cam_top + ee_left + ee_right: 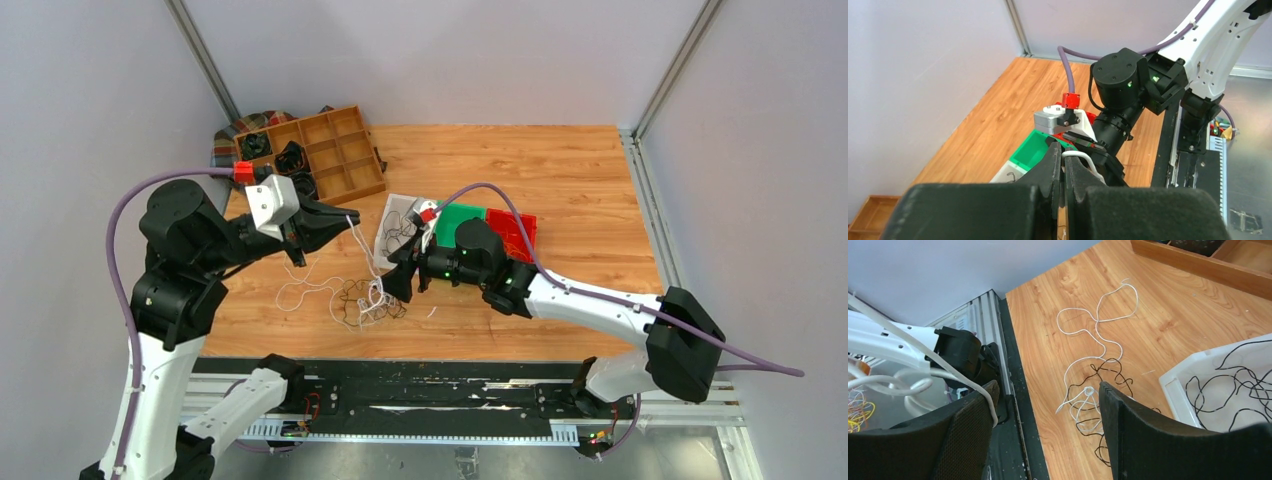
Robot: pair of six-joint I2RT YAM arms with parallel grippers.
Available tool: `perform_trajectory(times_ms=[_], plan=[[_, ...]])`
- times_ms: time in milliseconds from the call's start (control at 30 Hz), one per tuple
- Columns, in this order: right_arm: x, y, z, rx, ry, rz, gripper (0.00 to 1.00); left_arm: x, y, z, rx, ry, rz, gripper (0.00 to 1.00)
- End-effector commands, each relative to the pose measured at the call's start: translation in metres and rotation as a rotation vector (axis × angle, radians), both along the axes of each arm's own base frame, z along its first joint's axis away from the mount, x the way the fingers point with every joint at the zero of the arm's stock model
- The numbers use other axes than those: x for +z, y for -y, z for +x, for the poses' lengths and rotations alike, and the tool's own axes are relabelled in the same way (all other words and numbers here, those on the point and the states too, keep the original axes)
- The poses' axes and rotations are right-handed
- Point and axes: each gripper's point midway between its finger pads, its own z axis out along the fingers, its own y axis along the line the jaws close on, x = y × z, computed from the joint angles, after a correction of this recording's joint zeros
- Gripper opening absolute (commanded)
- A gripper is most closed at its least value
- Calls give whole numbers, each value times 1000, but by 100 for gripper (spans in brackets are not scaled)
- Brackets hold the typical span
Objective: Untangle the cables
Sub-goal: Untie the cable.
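Left pincer pinches white cable, right pincer gapes

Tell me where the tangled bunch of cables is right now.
In the top view, the tangled cables lie on the wooden table left of centre, near its front edge, beside the open right gripper and in front of the white tray.
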Motion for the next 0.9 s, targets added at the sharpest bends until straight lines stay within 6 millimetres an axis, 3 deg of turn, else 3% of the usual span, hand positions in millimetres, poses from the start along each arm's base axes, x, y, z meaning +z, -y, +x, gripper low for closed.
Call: perform_trajectory(times_ms=[0,133,233,433,500,567,667,867], plan=[[-50,15,0,-38,-5,-137,72,56,-8,-7,45,200,-66,1],[-81,25,1,-66,-18,-218,72,85,-17,-4,107,287,-84,1],[-93,32,2,-82,-15,-255,72,105,-23,-3,150,341,-107,1],[-89,45,5,-112,50,-295,75,136,-45,11,322,417,-175,1],[-83,50,8,-132,74,-296,76,137,-50,16,362,430,-176,1],[-71,51,12,-152,102,-289,76,129,-47,17,341,419,-145,1],[-32,51,16,-173,156,-227,76,117,-42,18,313,394,-115,1],[82,50,14,-165,308,-33,78,93,-40,24,307,372,-49,1]])
